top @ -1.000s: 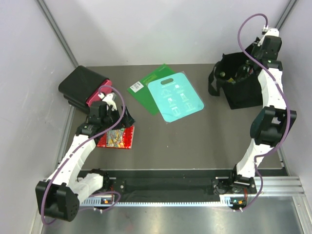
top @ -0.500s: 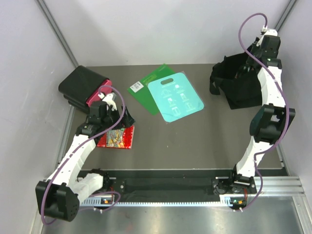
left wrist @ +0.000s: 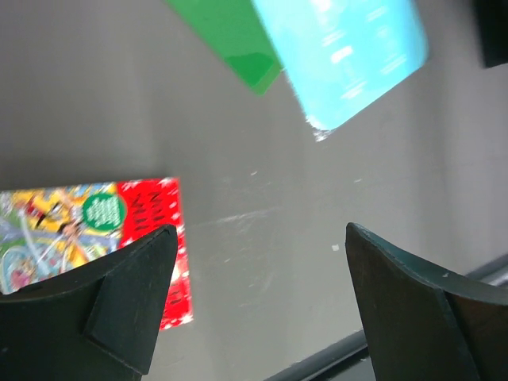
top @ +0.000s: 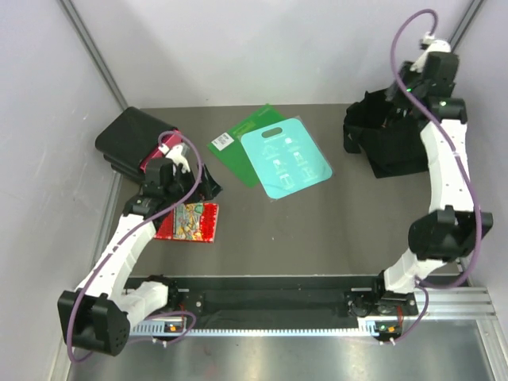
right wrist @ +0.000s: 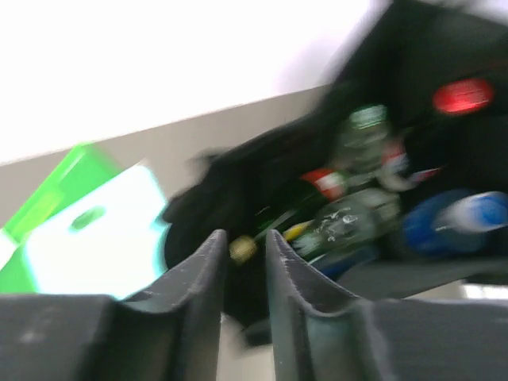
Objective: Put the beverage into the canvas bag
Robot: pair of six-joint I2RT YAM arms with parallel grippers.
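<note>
Item 1. Left gripper [left wrist: 260,230]: hovering low over the grey bench [top: 317,230] with its jaws standing wide apart and holding nothing. It is sitting slightly further back than a second ago and taking no part in the work.

Item 2. Flat red card with a cartoon print [top: 189,222]: lying on the bench just beneath the left gripper.

Item 3. Teal plastic board with a handle slot [top: 286,163]: lying mid-bench, overlapping a flat green sheet [top: 238,136].

Item 4. Black hard case with a red edge [top: 135,143]: sitting at the far left.

Item 5. Floppy black canvas bag [top: 389,147]: standing at the far right, its soft sides now sagging and its mouth gaping. Inside, several bottles [right wrist: 353,218] are lying jumbled: a clear one, one with a red label and a blue one. The view is blurred, so which one is the beverage just delivered cannot be told.

Item 6. Right gripper [right wrist: 244,238]: opening, with nothing between the jaws. It was down at the bag's mouth a second ago and is now rising clear above it. Judged from this, the beverage is already resting in the bag and the placing looks done.
</note>
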